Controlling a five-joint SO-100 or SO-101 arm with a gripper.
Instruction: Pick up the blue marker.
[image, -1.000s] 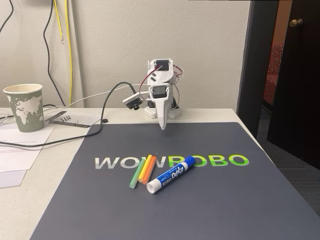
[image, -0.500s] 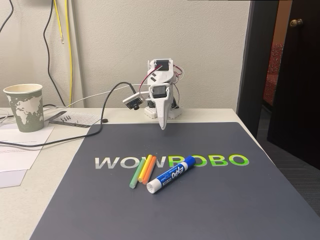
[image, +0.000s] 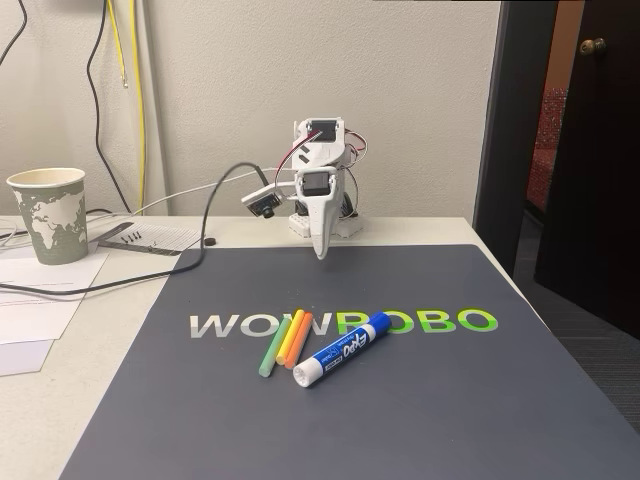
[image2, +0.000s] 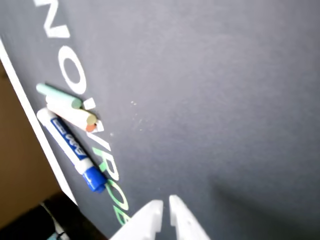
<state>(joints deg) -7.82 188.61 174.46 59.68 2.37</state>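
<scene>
My pincer (image: 321, 252) upper centre of fixed view, tips nearly together, empty. Blue marker (image: 342, 350) lower centre, well apart.

The scene is viewed by the fixed camera from the front of the desk (image: 120, 310), facing the wall. The mat (image2: 210, 100) is viewed closely from above by the wrist camera; the blue marker (image: 341, 350) is shared.

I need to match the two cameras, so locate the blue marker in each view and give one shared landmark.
Fixed view: the blue marker lies lower centre on the dark mat, cap toward upper right.
Wrist view: it lies at lower left, cap toward the bottom.
Shared landmark: the colored sticks lying right beside it.
</scene>
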